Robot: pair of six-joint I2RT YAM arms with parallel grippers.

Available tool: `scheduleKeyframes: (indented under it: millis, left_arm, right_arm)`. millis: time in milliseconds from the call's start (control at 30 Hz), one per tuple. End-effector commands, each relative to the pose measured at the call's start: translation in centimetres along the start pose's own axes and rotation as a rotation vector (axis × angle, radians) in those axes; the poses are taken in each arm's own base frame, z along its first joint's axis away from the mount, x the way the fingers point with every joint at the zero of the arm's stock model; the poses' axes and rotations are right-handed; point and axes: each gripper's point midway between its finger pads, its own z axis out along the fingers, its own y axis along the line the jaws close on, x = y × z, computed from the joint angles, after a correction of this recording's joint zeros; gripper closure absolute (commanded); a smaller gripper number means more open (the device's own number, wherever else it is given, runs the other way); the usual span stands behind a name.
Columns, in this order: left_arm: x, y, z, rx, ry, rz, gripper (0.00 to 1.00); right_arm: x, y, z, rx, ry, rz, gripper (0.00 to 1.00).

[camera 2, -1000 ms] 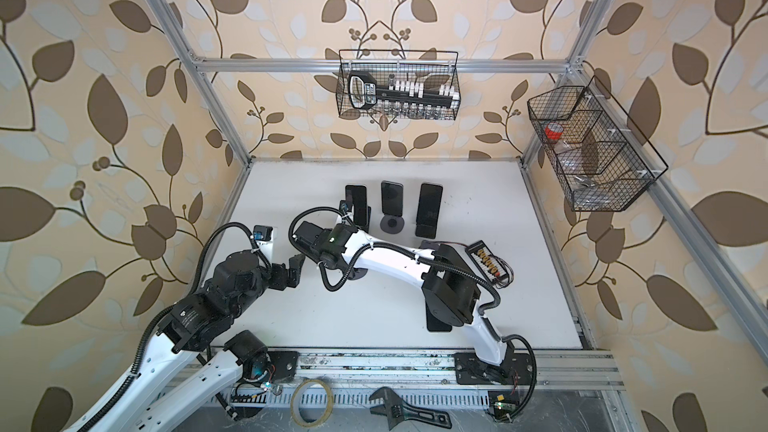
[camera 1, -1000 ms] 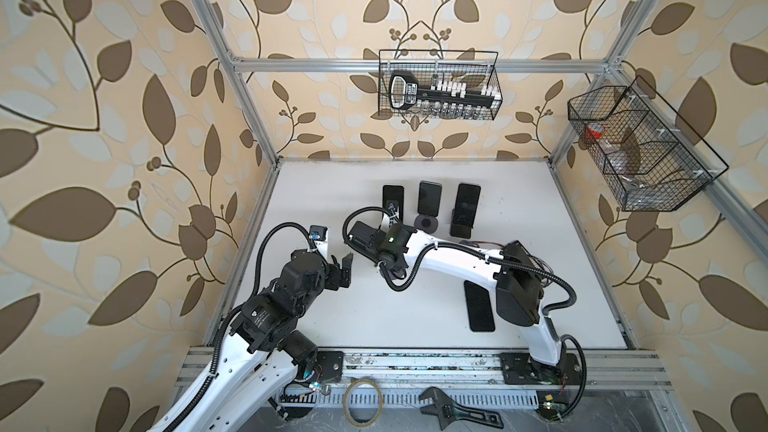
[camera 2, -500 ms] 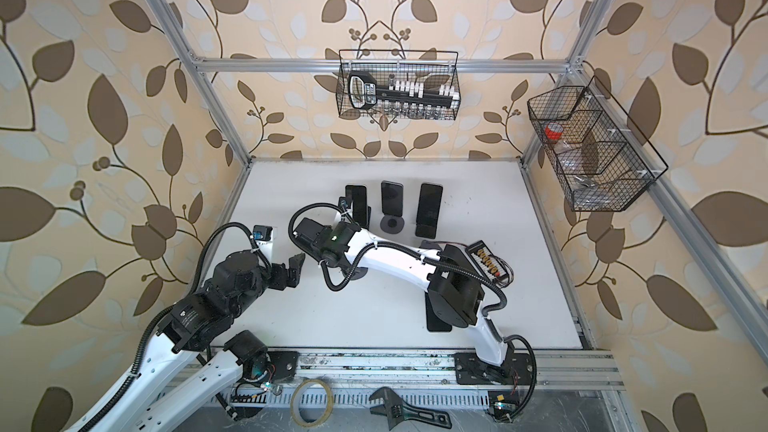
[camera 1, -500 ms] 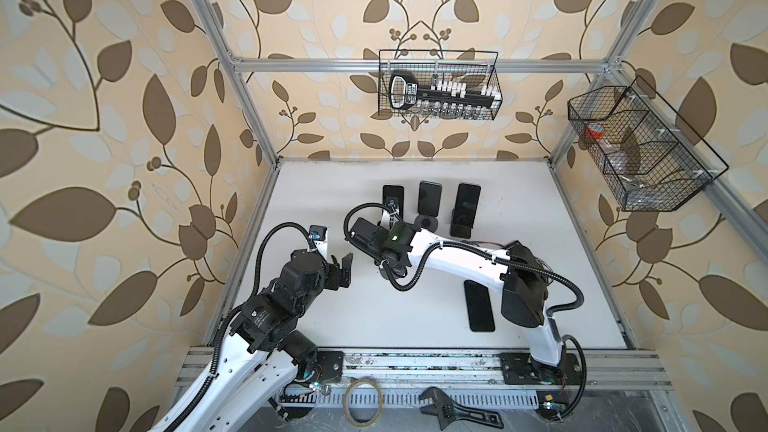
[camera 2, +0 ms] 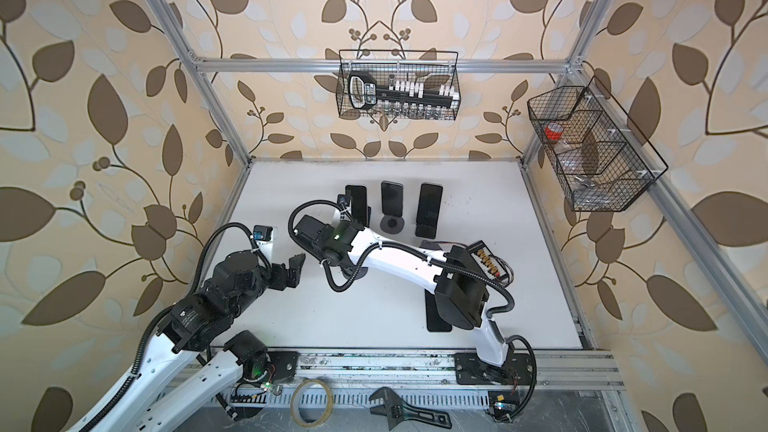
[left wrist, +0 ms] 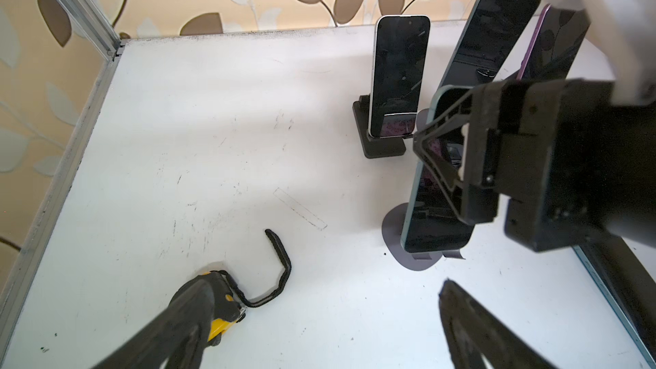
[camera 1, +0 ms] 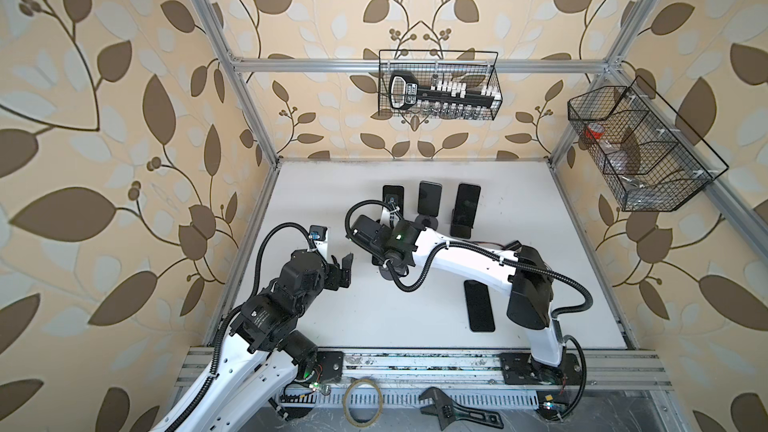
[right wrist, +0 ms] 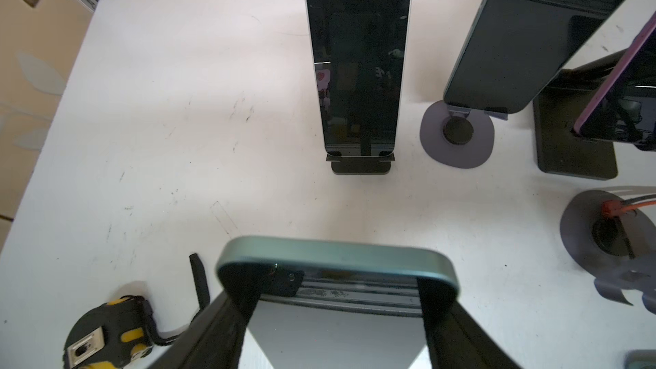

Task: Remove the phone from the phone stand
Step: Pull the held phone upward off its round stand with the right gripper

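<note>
A teal-edged phone (left wrist: 433,214) stands upright on a round grey phone stand (left wrist: 394,232), left of the table's middle. My right gripper (right wrist: 333,278) is shut on the phone's (right wrist: 333,255) two long edges near its top. Its lower edge is at the stand's lips; I cannot tell whether it still rests in them. In both top views the wrist hides most of this phone; in the top left view its dark lower corner shows beside the stand's base (camera 1: 384,275) (camera 2: 358,273). My left gripper (camera 1: 343,270) (left wrist: 330,289) hangs open and empty to the left of the stand, over the table.
Three more phones stand on stands at the back (camera 1: 392,197) (camera 1: 429,197) (camera 1: 466,205). Another phone (camera 1: 480,305) lies flat near the front right. A yellow and black tape measure (left wrist: 220,314) lies under my left gripper. An empty round stand (right wrist: 603,232) is beside the right arm.
My right wrist has shifted slightly toward the back right while gripping the phone. The left arm has not moved.
</note>
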Motion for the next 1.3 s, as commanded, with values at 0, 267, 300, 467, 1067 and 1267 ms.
scheduleKeyframes:
  millis: [0,267,300,467,1067,1267]
  left_arm:
    - [-0.7,-0.2,-0.1,0.013,-0.028,0.005,0.01]
    - [-0.8,-0.1,0.0,0.005,-0.032,0.012,0.01]
    - [-0.8,-0.1,0.0,0.006,-0.031,0.011,0.01]
    - [-0.9,-0.3,0.0,0.018,-0.035,0.027,0.01]
    - [-0.8,-1.1,0.2,0.059,-0.035,0.044,0.01]
    - [0.1,-2.3,0.9,0.119,0.011,0.066,0.01]
  right_arm:
    - [-2.1,0.4,-2.3,-0.054,-0.036,0.034,0.28]
    - [-1.9,0.3,-3.3,-0.087,-0.015,0.025,0.28]
    - [-1.8,0.2,-3.3,-0.09,-0.013,0.026,0.28]
    - [-1.4,-0.2,-3.6,-0.104,0.0,0.027,0.28]
    - [-1.1,0.1,-5.0,-0.209,0.037,0.035,0.29]
    - [-1.1,-1.0,-5.7,-0.215,0.031,0.036,0.29]
